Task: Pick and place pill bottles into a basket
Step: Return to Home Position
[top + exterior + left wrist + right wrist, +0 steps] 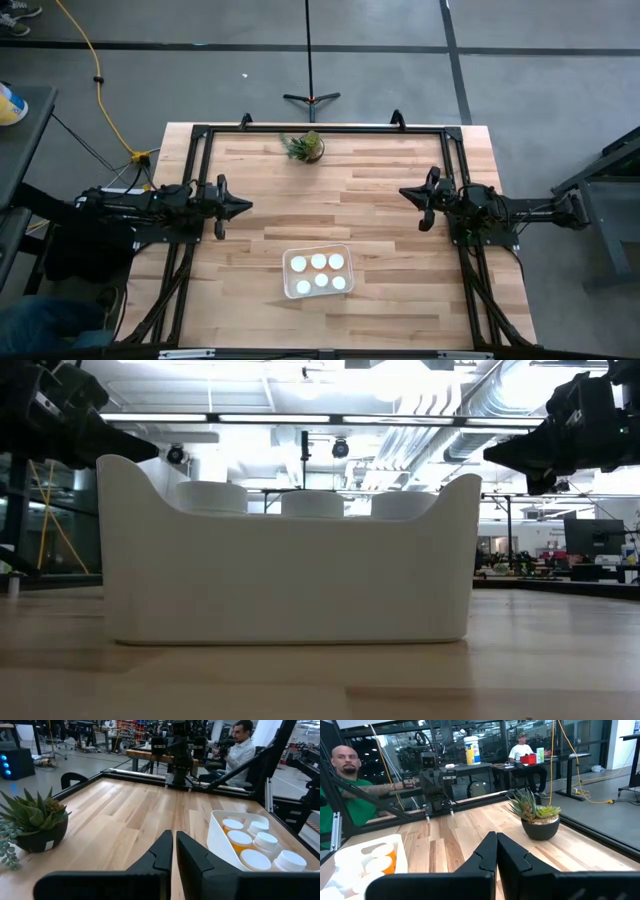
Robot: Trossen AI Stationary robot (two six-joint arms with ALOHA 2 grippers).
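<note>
— How do the arms stand?
— The left arm (pixel 170 205) and right arm (pixel 480 205) face each other across the worktop (pixel 380 240). The right jaws are closed on nothing, the left slightly open, and both are raised above the wood.
— And the pill bottles (pixel 319 262)?
— All six sit in the basket (pixel 287 275). It lies between the two sets of jaws, off to one side and well apart from both.
— So, going home?
— A straight pull back should do, with the jaws as they are and no swing toward the basket or the plant (pixel 305 146) beyond.

Wooden table (pixel 400 230) carries white basket (pixel 287 270) (rounded corners) and potted plant (pixel 304 147), probably succulent.
</note>
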